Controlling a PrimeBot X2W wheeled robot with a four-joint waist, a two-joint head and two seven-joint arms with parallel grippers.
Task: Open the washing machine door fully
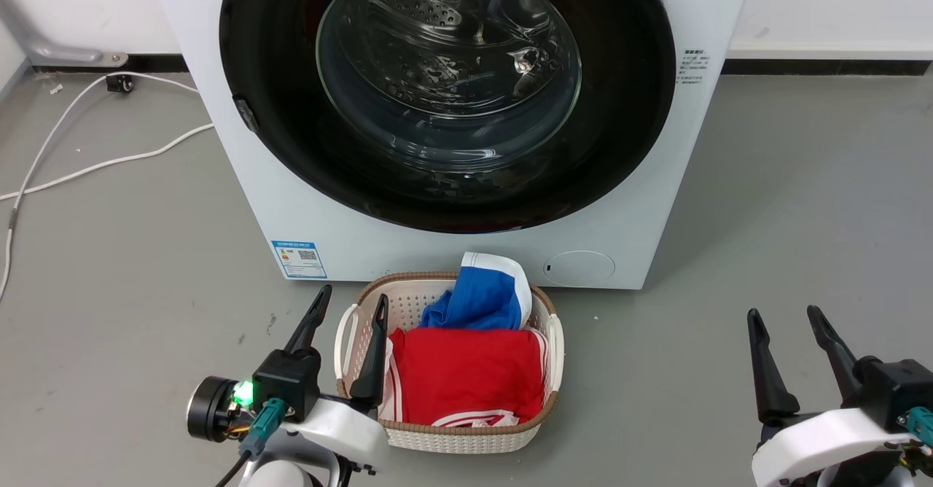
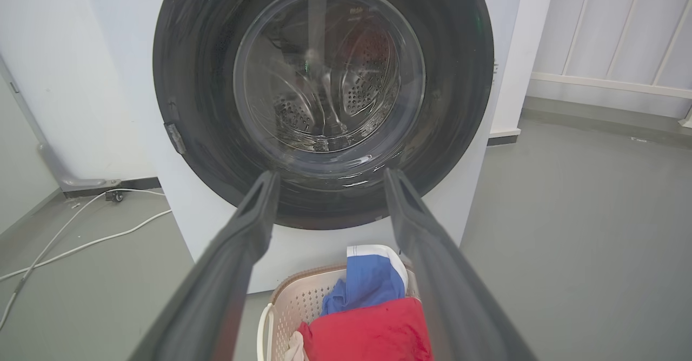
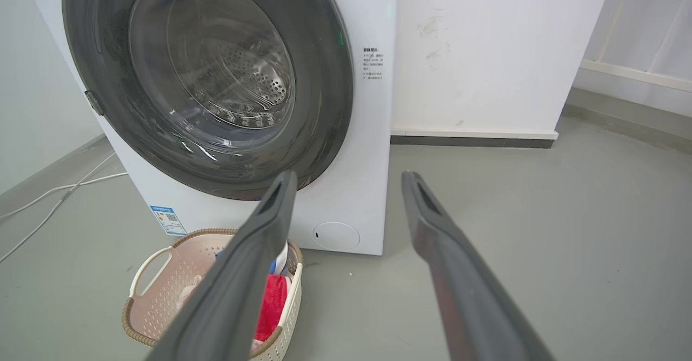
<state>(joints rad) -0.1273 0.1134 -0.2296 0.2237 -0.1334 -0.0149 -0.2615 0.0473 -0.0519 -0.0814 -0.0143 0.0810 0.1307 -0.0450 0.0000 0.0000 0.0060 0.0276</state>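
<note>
**Both grippers empty, door shut on the machine**

- Nearest, lower left of the head view: left gripper (image 1: 353, 295), fingers spread, nothing between them. Its tips sit over the left rim of the laundry basket (image 1: 466, 439); whether they touch it I cannot tell.
- Lower right: right gripper (image 1: 783, 312), fingers likewise parted and empty, above bare grey floor (image 1: 765, 203), well apart from the basket.
- The basket stands on the floor just in front of the machine. Inside it, a red garment (image 1: 466, 381) lies nearer, with a blue garment (image 1: 477, 301) behind it, poking over the far rim.
- Beyond: white washing machine (image 1: 328, 217), with a blue-edged sticker (image 1: 299, 259) low on its left and a small round white flap (image 1: 579, 268) low on its right.
- The washing machine door (image 1: 277, 108) lies closed against the machine front. Perforated steel drum visible through its glass centre. Small dark catch on its left edge.
- Far left: white cable (image 1: 95, 162) trailing along the floor to the wall.
</note>
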